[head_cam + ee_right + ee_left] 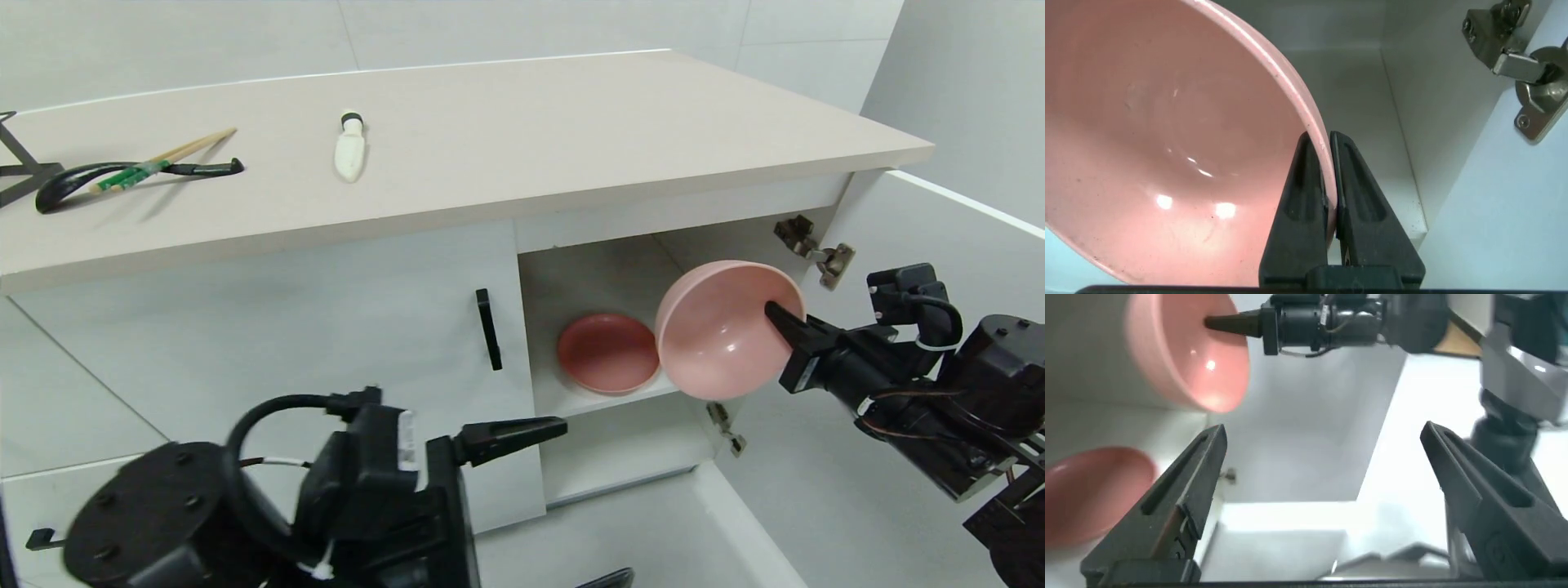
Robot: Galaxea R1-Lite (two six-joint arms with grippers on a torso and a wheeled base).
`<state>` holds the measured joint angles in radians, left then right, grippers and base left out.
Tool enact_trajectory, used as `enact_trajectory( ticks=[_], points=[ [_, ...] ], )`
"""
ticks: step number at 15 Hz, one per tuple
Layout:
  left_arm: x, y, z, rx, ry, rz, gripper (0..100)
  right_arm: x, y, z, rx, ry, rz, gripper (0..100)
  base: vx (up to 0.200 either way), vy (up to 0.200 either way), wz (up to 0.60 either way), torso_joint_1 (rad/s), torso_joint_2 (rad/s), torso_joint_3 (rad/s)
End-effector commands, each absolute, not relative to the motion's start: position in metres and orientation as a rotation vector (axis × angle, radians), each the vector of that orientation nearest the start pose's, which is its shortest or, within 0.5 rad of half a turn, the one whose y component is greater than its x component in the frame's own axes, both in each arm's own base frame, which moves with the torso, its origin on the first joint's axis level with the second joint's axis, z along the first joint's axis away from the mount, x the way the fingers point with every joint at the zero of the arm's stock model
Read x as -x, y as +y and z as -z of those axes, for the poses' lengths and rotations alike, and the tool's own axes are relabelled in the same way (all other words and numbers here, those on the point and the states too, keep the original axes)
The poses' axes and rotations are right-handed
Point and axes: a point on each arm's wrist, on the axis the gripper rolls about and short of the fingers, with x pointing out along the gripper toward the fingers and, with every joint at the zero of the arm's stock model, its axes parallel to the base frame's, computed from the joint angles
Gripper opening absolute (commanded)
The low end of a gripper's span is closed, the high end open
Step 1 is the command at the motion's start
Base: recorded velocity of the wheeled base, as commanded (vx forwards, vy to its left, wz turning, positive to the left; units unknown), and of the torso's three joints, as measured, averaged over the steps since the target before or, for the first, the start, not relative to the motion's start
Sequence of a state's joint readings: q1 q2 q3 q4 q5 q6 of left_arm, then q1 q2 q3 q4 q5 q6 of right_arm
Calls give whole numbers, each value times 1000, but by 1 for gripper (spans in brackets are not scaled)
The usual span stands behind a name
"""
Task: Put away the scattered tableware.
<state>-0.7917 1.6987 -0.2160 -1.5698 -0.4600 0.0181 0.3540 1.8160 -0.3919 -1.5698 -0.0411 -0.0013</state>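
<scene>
Gripping the rim of a pink bowl (718,335) (1167,139), the right gripper (771,309) (1327,143) stands right of centre in the head view, its two black fingers pinched together with the bowl's wall between them. The bowl is held off the surface and tipped on edge, with its hollow turned toward the head camera. It sits at the mouth of the open cabinet compartment, above the white shelf (563,392). A shallow pink dish (608,351) (1094,486) lies flat on that shelf, just left of the bowl. In the left wrist view a gap separates dish and bowl (1200,367), with the right gripper (1212,323) meeting the bowl's rim.

The left gripper (1324,433) is at the lower left of the head view, in front of the closed cabinet door (326,343). Its fingers are spread wide with nothing between them; one finger (510,429) points toward the compartment.

The closed door carries a vertical black handle (488,329) at its right edge. The open door (963,237) stands at the far right of the frame, hung on a metal hinge (816,245) above the bowl and a second hinge (727,429) below it.

On the beige countertop (571,122), at upper left, a black ladle (65,181) lies with a pair of wooden chopsticks (175,151) crossing its handle. A white utensil with a black collar (349,151) lies to their right, well apart.
</scene>
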Motion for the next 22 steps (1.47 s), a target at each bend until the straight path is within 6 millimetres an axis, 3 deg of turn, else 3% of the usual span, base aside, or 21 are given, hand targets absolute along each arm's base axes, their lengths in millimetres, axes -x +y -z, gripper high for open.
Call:
enact_trajectory(
  ticks=[1,5,7,9,11,18,22],
  points=[
    [-125,-119,-151,-41,-191,1170,100,-259,95,-141,-25,-133,-312,0,0,0,0,0,0,0],
    [-101,-77,-169,-97,-329,919,100,-260,96,-137,-22,-120,-314,0,0,0,0,0,0,0],
    [-69,-52,-173,-81,-325,777,100,-260,97,-133,-19,-100,-317,0,0,0,0,0,0,0],
    [-34,-24,-157,-83,-271,655,100,-262,99,-125,-13,-73,-322,0,0,0,0,0,0,0],
    [-10,-4,-125,-113,-122,391,100,-263,99,-123,-12,-67,-322,0,0,0,0,0,0,0],
    [9,2,-84,-111,111,56,100,-263,98,-121,-16,-57,-318,0,0,0,0,0,0,0],
    [12,1,-83,-28,85,-22,100,-262,98,-111,-166,13,-319,0,0,0,0,0,0,0]
  ],
)
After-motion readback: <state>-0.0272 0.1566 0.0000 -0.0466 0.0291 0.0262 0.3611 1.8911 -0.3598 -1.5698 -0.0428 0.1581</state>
